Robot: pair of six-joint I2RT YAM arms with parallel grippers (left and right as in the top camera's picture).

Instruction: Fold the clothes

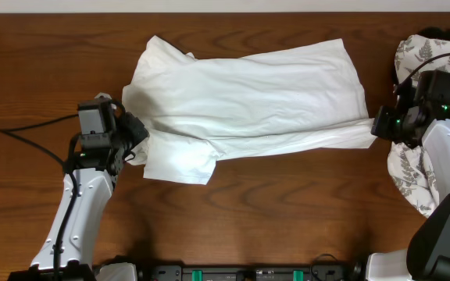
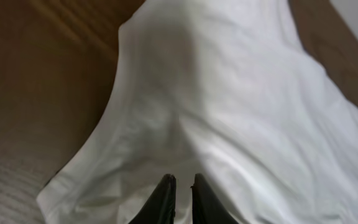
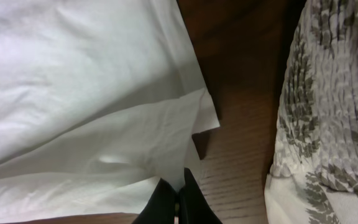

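The white T-shirt point(image 1: 248, 97) lies across the middle of the wooden table, partly folded lengthwise, with a sleeve flap at the front left. Its chest print is hidden. My left gripper point(image 1: 137, 134) is at the shirt's left edge, and in the left wrist view its fingers point(image 2: 180, 185) are closed to a narrow gap with white cloth point(image 2: 229, 112) below them. My right gripper point(image 1: 378, 125) is shut on the shirt's stretched right front corner. In the right wrist view its fingers point(image 3: 179, 186) pinch the hem of the shirt point(image 3: 79, 93).
A white cloth with grey fern-leaf print point(image 1: 436, 55) is heaped at the right table edge, beside and under my right arm, and it also shows in the right wrist view point(image 3: 328, 124). A black cable point(image 1: 30, 139) trails left of my left arm. Bare wood point(image 1: 287, 211) lies in front of the shirt.
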